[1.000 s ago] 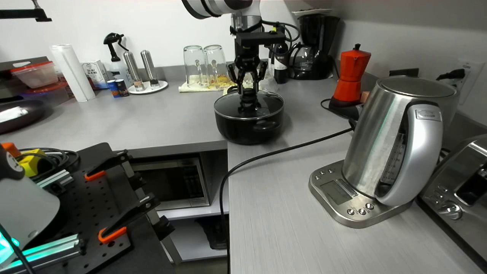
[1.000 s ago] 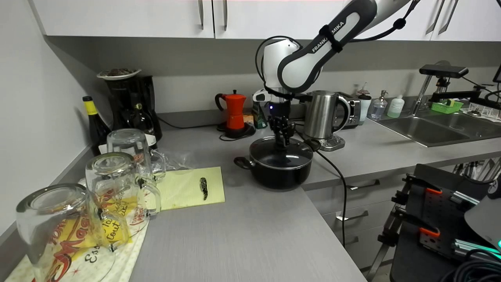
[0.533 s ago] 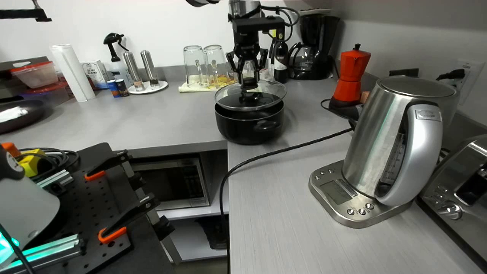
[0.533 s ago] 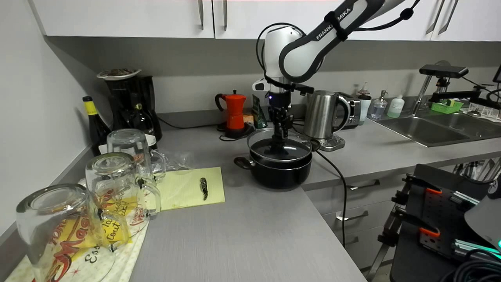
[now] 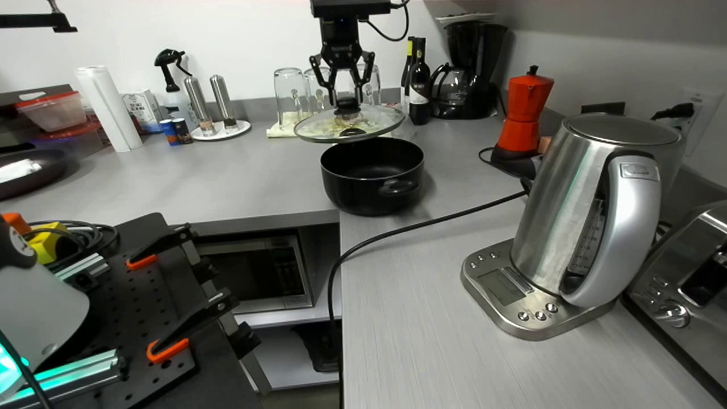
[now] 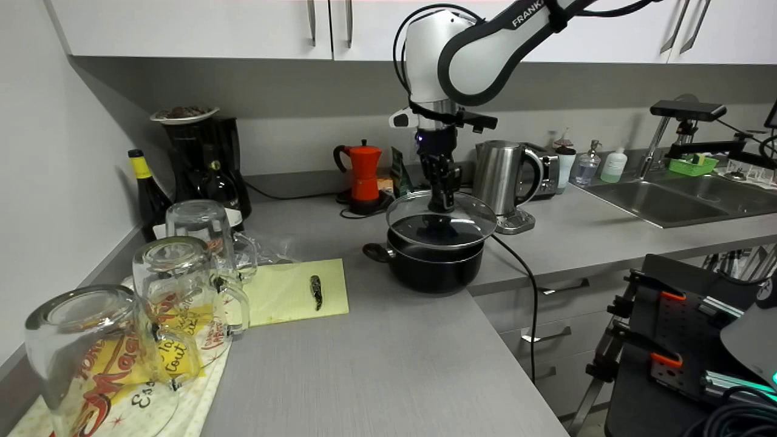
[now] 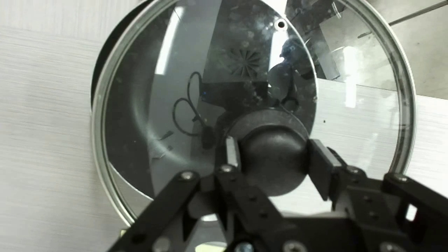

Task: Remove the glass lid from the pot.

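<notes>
The glass lid (image 5: 318,128) hangs in the air above the black pot (image 5: 369,196), a little tilted. In an exterior view it is shifted toward the glass mugs, so the pot's inside shows. In an exterior view the lid (image 6: 470,233) still overlaps the pot (image 6: 434,276) from that angle. My gripper (image 5: 346,102) is shut on the lid's black knob, with a pad on each side. In the wrist view the gripper (image 7: 273,154) pinches the knob (image 7: 274,161), and the lid's glass (image 7: 168,136) covers most of the pot (image 7: 99,68).
Upside-down glass mugs (image 5: 289,99) stand on a cloth behind the lid. The steel kettle (image 5: 568,216), red moka pot (image 5: 522,108), coffee maker (image 5: 474,68) and wine bottles (image 5: 419,85) stand around. A black cable (image 5: 431,218) crosses the counter. Yellow paper (image 6: 285,291) lies beside the pot.
The lid was on the pot one second ago. My gripper has lifted it by the knob, then moved it up and to the side, opening the pot's top to view.
</notes>
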